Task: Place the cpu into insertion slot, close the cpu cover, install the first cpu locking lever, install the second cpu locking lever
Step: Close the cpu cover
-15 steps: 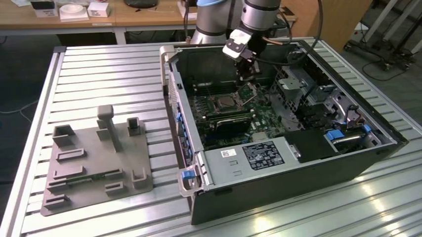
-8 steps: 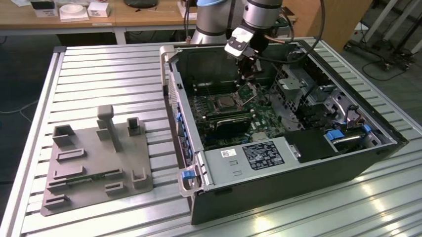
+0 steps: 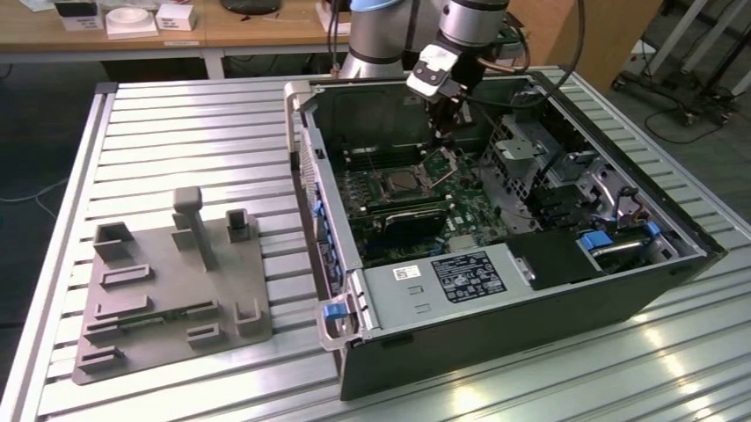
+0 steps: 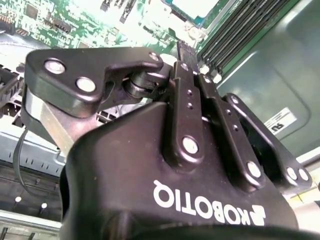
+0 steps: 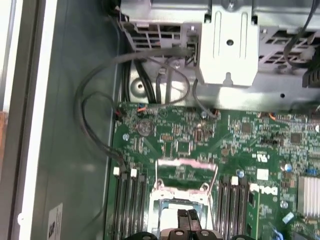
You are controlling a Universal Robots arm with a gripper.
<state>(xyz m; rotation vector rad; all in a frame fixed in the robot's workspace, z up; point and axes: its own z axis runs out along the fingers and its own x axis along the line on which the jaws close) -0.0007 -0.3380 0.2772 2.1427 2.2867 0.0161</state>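
Note:
In the exterior view my gripper (image 3: pixel 449 132) reaches down into the open computer case, just above the green board. The insertion slot (image 3: pixel 399 185) has a silver rim and lies toward the exterior view's left of the fingers. The cpu cover (image 3: pixel 441 167) stands tilted up beside it. In the first wrist view the cover's thin frame (image 5: pixel 186 164) rises behind the slot (image 5: pixel 165 200), and my gripper (image 5: pixel 187 218) hangs over the slot with its fingers together and nothing visible between them. A pale flat face shows inside the slot; I cannot tell whether it is the cpu. The second wrist view shows the gripper (image 4: pixel 187 55) from behind.
Black memory slots (image 5: pixel 130 205) flank the socket on both sides. A metal drive cage (image 5: pixel 225 45) and loose cables (image 5: pixel 95 125) sit beyond it. A grey box with a black label (image 3: pixel 452 277) fills the case's near end. A grey fixture plate (image 3: pixel 164 290) lies on the slatted table (image 3: pixel 188 132).

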